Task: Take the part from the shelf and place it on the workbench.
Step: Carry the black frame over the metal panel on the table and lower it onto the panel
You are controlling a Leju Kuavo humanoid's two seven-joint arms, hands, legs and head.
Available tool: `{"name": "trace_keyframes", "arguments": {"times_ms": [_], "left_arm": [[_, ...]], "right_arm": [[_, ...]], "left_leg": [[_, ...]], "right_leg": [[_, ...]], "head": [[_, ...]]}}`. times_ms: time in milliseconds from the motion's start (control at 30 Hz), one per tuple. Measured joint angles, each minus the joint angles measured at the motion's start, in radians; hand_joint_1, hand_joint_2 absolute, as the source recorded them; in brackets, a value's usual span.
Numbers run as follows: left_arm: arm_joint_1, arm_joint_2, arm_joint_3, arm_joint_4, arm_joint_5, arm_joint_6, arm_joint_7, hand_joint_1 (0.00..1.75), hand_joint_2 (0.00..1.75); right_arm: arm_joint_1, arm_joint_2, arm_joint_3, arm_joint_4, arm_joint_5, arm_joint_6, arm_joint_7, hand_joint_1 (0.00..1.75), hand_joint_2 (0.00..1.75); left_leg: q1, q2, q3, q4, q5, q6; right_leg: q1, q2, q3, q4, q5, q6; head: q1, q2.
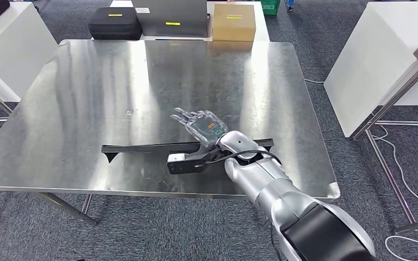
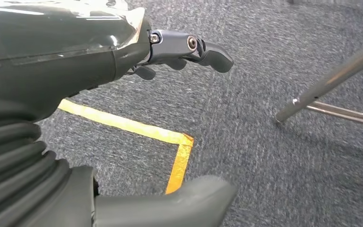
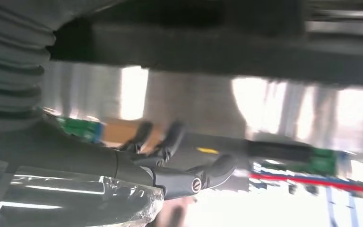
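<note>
The part [image 1: 158, 148], a long, flat black tray seen edge-on, with a small downturned end at its far left tip, is tipped up on the steel workbench [image 1: 87, 98] near the table's front edge, running crosswise under the right hand [image 1: 204, 126]. A blocky black piece with a pale end [image 1: 185, 163] is the camera mount fixed to the right wrist. The right hand hovers or rests over the tray's right half with its fingers [image 1: 184, 116] spread and stretched forward past the tray, toward the far side of the table; the palm faces down, and whether it touches the tray cannot be told. Nothing is gripped in it. In the right wrist view the same hand [image 3: 170, 156] shows blurred, its dark fingers apart above the shiny tabletop. The silver right arm [image 1: 272, 185] comes in from the lower right, with a black cable looped at the wrist. The left hand [image 2: 184, 52] hangs over grey carpet, its fingers loosely curled with nothing in them, above a corner of yellow floor tape [image 2: 170, 142] and near a metal table leg [image 2: 326, 80]. Beyond the right hand's fingertips, at the far end of the workbench, stand a black case [image 1: 115, 23], a grey case [image 1: 171, 19] and a tan box [image 1: 234, 23]. White tables [image 1: 381, 60] flank the bench.
</note>
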Motion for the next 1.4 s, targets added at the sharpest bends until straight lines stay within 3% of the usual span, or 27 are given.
{"name": "trace_keyframes", "arguments": {"times_ms": [200,400,633,800,1000,1133,1400], "left_arm": [[0.011,0.0,-0.006,0.0,0.031,-0.004,0.0,0.0,0.0],[0.02,0.0,-0.011,-0.001,0.063,-0.005,0.0,0.0,0.0],[0.022,0.0,-0.016,-0.001,0.076,-0.004,0.0,0.0,0.0],[0.022,0.0,-0.031,0.0,0.091,-0.005,0.0,0.0,0.0],[0.022,-0.001,-0.043,0.0,0.092,-0.007,0.0,0.0,0.0],[0.022,-0.001,-0.05,0.0,0.098,-0.008,0.0,0.0,0.0],[0.025,-0.002,-0.054,0.0,0.122,-0.008,0.0,0.0,0.0]], "right_arm": [[-0.001,-0.06,-0.022,0.016,-0.019,0.047,0.038,0.0,0.0],[0.002,-0.103,-0.051,0.036,-0.051,0.173,0.096,0.0,0.0],[0.003,-0.121,-0.068,0.045,-0.062,0.211,0.125,0.0,0.0],[0.006,-0.17,-0.154,0.061,-0.147,0.312,0.235,0.0,0.0],[0.006,-0.202,-0.197,0.061,-0.149,0.262,0.27,0.0,0.0],[-0.026,-0.246,-0.2,0.059,-0.098,0.158,0.329,0.0,0.0],[-0.216,-0.436,-0.189,0.048,0.072,-0.035,0.431,0.0,0.0]], "left_leg": [[-0.001,-0.001,0.0,0.001,0.0,0.0],[-0.001,-0.001,0.0,0.001,0.0,0.001],[-0.001,-0.001,0.0,0.001,-0.001,0.001],[-0.001,-0.001,0.0,0.001,-0.001,0.001],[-0.001,-0.001,0.0,0.001,-0.001,0.001],[-0.001,-0.001,0.0,0.001,-0.001,0.001],[-0.005,-0.004,-0.001,0.002,0.0,0.003]], "right_leg": [[-0.003,0.0,0.0,0.0,0.0,0.0],[-0.003,0.0,0.0,0.0,0.0,0.0],[-0.003,0.0,0.0,0.0,0.0,0.0],[-0.003,0.0,0.0,0.0,0.0,0.001],[-0.003,0.0,0.0,0.0,0.0,0.001],[-0.003,0.0,0.0,0.0,0.0,0.001],[-0.007,-0.002,0.001,0.0,0.0,0.001]], "head": [[0.0,0.0],[0.0,0.0],[0.0,0.0],[0.0,0.0],[0.0,0.0],[0.0,0.0],[-0.001,0.0]]}}
